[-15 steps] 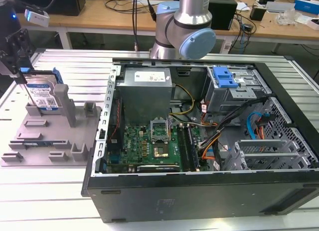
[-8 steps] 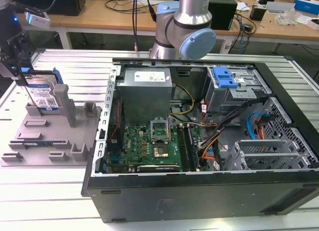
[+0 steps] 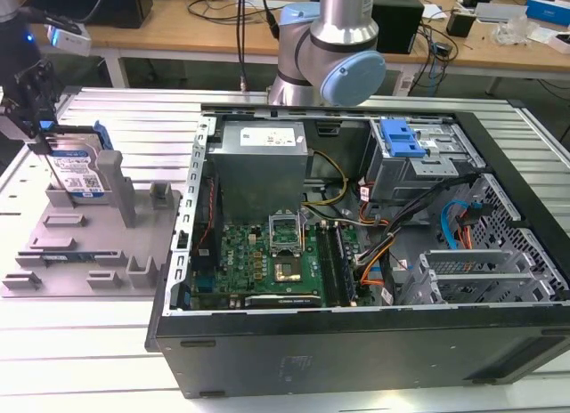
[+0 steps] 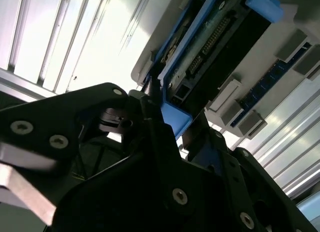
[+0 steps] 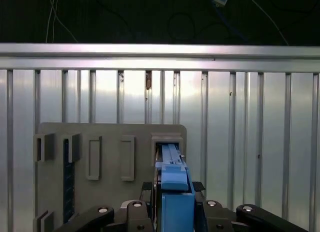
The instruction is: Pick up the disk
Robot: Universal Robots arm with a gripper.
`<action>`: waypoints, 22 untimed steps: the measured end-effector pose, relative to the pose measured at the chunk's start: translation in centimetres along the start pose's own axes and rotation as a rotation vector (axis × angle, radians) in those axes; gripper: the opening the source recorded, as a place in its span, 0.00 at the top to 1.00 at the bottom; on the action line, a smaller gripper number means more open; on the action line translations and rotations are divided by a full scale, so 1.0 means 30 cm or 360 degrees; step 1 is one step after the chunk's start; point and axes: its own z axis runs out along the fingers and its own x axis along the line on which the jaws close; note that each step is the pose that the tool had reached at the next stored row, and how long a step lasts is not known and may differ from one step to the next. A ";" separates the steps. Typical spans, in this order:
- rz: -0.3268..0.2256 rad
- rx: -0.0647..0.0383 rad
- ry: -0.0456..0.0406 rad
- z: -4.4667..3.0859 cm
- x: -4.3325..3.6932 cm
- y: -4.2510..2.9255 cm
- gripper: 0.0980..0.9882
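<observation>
On the slatted table (image 3: 80, 342) you see the open case (image 3: 374, 360) and, just beside it toward the exterior view's left, the grey tray (image 3: 62, 253). The disk (image 3: 78, 168) stands upright on edge in a slot at the tray's far end, blue rails along its edges. The gripper (image 3: 44, 146) sits over it, jaws open, one finger on each side of the disk, not yet pressing it.

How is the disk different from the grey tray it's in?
The disk stands upright on edge; the grey tray lies flat. The disk has blue rails and a label; the tray is plain grey. The disk is smaller than the tray. Both sit outside the computer case.
</observation>
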 end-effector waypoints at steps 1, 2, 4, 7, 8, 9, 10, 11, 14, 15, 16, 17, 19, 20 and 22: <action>0.0000 0.0000 0.0000 0.002 0.000 0.000 0.65; -0.0001 0.0000 0.0000 0.003 0.000 0.000 0.65; -0.0001 0.0000 0.0000 0.003 0.000 0.000 0.65; -0.0001 0.0000 0.0000 0.004 0.000 0.000 0.65; -0.0001 0.0000 0.0000 0.004 0.000 0.000 0.65; -0.0001 0.0000 0.0000 0.004 0.000 0.000 0.65; -0.0001 0.0000 0.0000 0.004 0.000 0.000 0.65; -0.0001 0.0000 0.0000 0.004 0.000 0.000 0.67; -0.0001 0.0000 0.0000 0.005 0.000 0.000 0.70; -0.0001 0.0000 0.0000 0.005 0.000 0.000 0.70; -0.0001 0.0000 0.0000 0.005 0.000 0.000 0.70; -0.0001 0.0000 0.0000 0.005 0.000 0.000 0.70; -0.0001 0.0000 0.0000 0.005 0.000 0.000 0.70; -0.0001 0.0000 0.0000 0.005 0.001 0.000 0.70; -0.0001 0.0000 0.0000 0.005 0.002 0.000 0.70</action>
